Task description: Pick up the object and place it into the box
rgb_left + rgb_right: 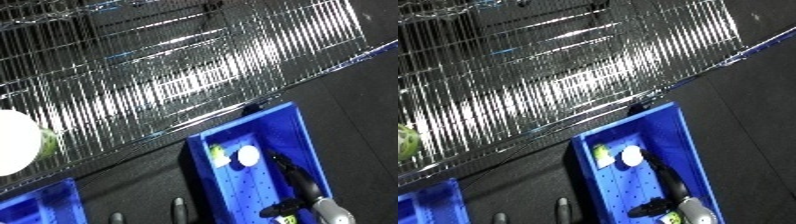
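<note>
The right hand reaches up into the blue bin from the lower edge, its black fingers stretched out straight and relaxed, holding nothing. Their tips end just beside a small white round object that lies on the bin floor near the far end, with a yellow-green piece a little way to its left. The object sits inside the bin, so the placing looks done or nearly so.

It looks light, smooth and rounded, likely to roll or slip from a pinch; taking it across its widest part between thumb and fingers would suit it best. Whether it is stiff or soft I cannot tell.

The left hand does not show. Beyond the bin runs a wire rack, with a pale round thing at its left edge. A 2nd blue bin shows at lower left.
</note>
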